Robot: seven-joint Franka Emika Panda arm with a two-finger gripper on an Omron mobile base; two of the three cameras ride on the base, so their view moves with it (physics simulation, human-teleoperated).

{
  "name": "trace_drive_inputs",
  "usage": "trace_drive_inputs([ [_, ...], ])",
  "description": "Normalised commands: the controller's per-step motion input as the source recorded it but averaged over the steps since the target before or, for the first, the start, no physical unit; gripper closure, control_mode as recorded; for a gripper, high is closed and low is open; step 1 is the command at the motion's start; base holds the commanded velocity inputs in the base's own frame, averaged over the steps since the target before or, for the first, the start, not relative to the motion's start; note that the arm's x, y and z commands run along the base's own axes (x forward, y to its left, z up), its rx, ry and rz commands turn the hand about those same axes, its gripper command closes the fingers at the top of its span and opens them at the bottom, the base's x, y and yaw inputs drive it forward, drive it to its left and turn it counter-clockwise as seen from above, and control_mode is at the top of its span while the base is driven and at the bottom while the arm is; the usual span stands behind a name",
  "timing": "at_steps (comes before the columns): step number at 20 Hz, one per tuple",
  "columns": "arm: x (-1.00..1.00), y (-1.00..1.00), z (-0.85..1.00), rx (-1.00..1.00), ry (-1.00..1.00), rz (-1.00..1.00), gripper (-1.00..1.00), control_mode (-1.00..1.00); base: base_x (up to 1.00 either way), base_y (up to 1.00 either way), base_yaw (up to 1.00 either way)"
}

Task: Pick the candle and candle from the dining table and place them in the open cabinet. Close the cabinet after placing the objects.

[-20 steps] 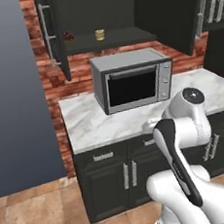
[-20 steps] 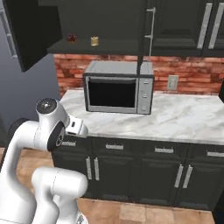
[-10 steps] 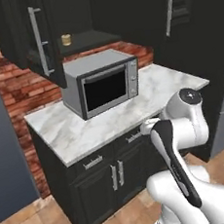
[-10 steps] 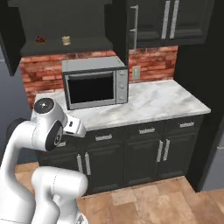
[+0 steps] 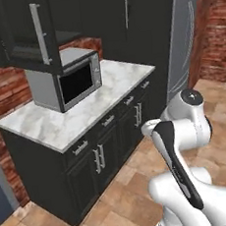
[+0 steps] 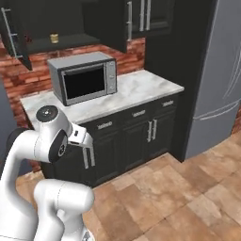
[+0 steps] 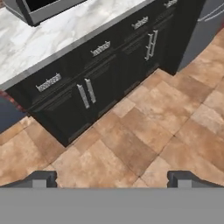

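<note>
The gripper [image 7: 112,178] is wide open with nothing between the fingers, just hanging over the tan tile floor [image 7: 144,144] and looking down at it. Ahead of the gripper in the hand view is a run of black base cabinets [image 7: 87,94] with silver handles, topped by a white marble counter [image 7: 39,37]. Nothing sits between the fingertips and those cabinet fronts except bare floor.

On the counter, further ahead of the gripper and up, sits the grey microwave [image 6: 84,77]. Above that is the open wall cabinet [image 6: 61,28], door swung out to the side, and on its dark shelf there's one squat golden candle [image 6: 54,37], high above the gripper and well away from it. A small dark-red lump [image 6: 29,39] sits on the same shelf near the open door, partly hidden. To the far side of the counter, off the gripper's right, stands a tall grey fridge [image 6: 221,70].

Compared with half a second ago the whole picture has swung: the counter and microwave slid over and the fridge and more floor came into sight, so that's the base turning, not stuff moving. The fingers are just as spread as before.
</note>
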Motion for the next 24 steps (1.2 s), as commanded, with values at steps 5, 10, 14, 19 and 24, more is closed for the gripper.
trace_drive_inputs([
  [5,0.00,0.00,0.00,0.00,0.00,0.00,-1.00,1.00,-0.81,0.28,-0.56],
  [10,0.00,0.00,0.00,0.00,0.00,0.00,-1.00,1.00,-0.54,0.02,-0.61],
  [14,0.00,0.00,0.00,0.00,0.00,0.00,-1.00,1.00,-0.31,0.00,-0.62],
  [19,0.00,0.00,0.00,0.00,0.00,0.00,-1.00,1.00,-0.09,0.00,-0.64],
  [24,0.00,0.00,0.00,0.00,0.00,0.00,-1.00,1.00,-0.06,0.00,-0.63],
])
